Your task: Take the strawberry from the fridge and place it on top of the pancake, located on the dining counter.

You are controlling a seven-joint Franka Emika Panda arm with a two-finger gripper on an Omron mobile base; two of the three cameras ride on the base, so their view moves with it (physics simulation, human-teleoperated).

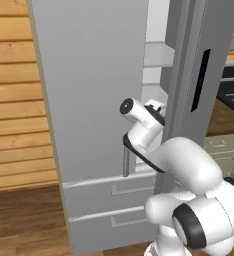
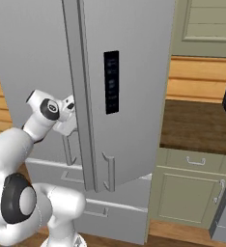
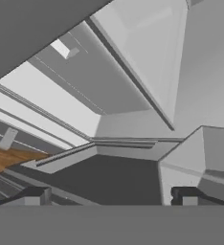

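Note:
The tall light grey fridge stands with its right upper door partly open and a narrow gap between it and the left one. My hand reaches into that gap, just past the edge of the right door. In the hand view my gripper is open, its dark fingertips far apart with nothing between them. Ahead of it lie the fridge's pale interior, sloping shelf edges and a door bin. The strawberry is hidden. The pancake and the dining counter are out of view.
The fridge's lower drawers sit under my hand. A vertical bar handle hangs on the right door. A wood-plank wall is to the left. Pale green cabinets under a dark worktop stand to the right.

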